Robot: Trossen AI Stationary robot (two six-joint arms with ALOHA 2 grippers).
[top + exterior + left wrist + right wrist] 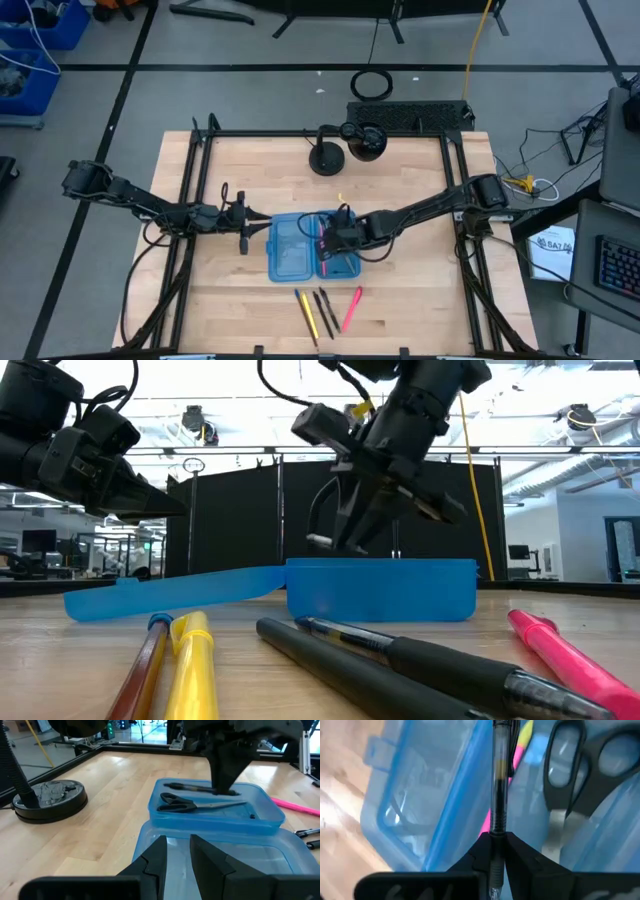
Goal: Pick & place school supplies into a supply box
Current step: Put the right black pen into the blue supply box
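The blue supply box (pixel 312 248) lies open at the table's middle, lid half (pixel 210 860) toward the left and tray half (pixel 265 815) toward the right. The tray holds black-handled scissors (pixel 195 805), also in the right wrist view (pixel 575 770), beside a pink pen with a yellow tip (pixel 517 750). My right gripper (pixel 333 240) is over the tray, shut on a black clear-barrelled pen (pixel 499 780). My left gripper (pixel 177 847) hovers over the lid's left edge, its fingers a little apart and empty. Orange, yellow, black and pink pens (pixel 195 670) lie on the table near the front edge. My right gripper pinches the pen's barrel (pixel 496 827) between its two fingers, near one end, with most of the pen sticking out to one side. The fingers (pixel 350 525) point down from above and lie across the pen. The pen (pixel 190 786) hangs about level just above the tray's rim.
A round black stand base (pixel 327 158) and another dark object (pixel 365 140) stand at the table's far middle. Black frame rails (pixel 190 200) run along the left and right sides. The loose pens (pixel 322 305) and pink pen (pixel 351 308) lie in front of the box.
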